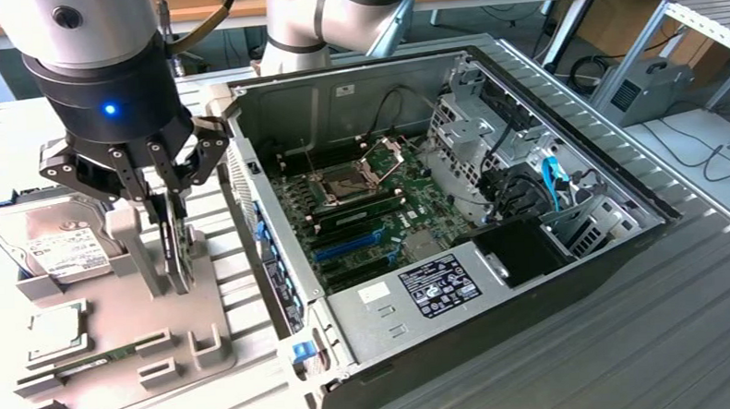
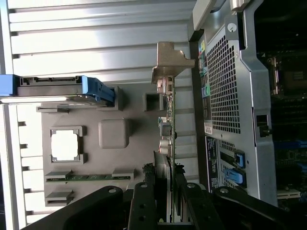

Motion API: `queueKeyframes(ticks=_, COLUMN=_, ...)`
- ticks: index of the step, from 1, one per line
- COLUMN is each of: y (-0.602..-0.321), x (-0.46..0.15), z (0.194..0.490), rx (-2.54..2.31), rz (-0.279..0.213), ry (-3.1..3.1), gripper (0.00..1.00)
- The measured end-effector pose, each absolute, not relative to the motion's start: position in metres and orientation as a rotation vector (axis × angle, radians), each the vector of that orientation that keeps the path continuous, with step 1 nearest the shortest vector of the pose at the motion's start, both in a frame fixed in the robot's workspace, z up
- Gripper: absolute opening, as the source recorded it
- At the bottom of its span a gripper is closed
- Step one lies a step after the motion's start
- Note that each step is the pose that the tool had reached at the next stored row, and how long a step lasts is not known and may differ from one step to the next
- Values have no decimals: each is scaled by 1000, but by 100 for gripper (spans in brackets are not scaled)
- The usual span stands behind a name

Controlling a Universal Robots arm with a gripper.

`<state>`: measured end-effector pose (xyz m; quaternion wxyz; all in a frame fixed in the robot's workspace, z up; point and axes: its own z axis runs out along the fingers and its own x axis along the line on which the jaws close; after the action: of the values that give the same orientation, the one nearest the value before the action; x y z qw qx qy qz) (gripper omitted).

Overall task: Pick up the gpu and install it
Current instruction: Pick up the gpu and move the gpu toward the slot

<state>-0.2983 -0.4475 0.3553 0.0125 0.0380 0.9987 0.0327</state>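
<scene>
Over the grey plastic parts holder, my tool is half-closed, clamping the thin black gpu card, which stands on edge there; it's not yet in the open computer case.

The arm is cut off by the exterior view's top edge; the gripper, clamped on the gpu, covers the card's upper edge; the fan face is turned out of sight; the computer case runs off the lower edge, and its label is too small to read; in the wrist view the card's near end seems buried between the fingers.
</scene>
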Motion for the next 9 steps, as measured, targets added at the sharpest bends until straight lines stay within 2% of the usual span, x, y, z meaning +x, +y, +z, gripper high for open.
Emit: queueKeyframes(ticks=9, y=-448, x=-298, z=356, rx=119, rz=105, ry=3113, gripper=26)
